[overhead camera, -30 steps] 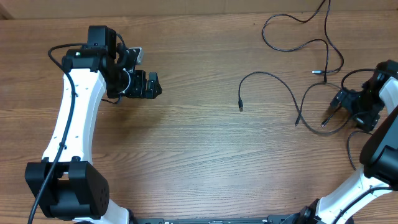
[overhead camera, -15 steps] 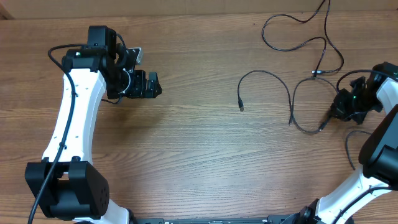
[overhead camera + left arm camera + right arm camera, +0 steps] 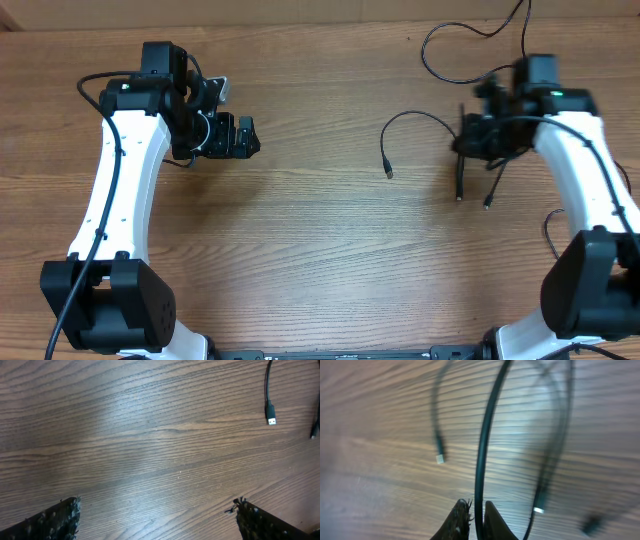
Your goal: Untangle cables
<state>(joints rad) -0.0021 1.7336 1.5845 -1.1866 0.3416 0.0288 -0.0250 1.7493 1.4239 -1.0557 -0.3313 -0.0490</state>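
Since a second ago our right hand [image 3: 470, 140] has swung in from the right edge of the table [image 3: 320, 260] toward the middle, dragging the cables [image 3: 425, 120] along; the left hand [image 3: 240, 135] has not stirred. Overhead, two ends [image 3: 459, 192] hang below the right hand, one cable arcs left to a free plug [image 3: 388, 172], and loops run off the far edge. The left wrist view shows that hand spread wide over bare wood, holding nothing, with the plug at top right. The right wrist view shows a cord [image 3: 487, 435] pinched between nearly closed fingertips. We judge we are mid-pull, separating one cord. Next it must be carried clear of the others, then released.
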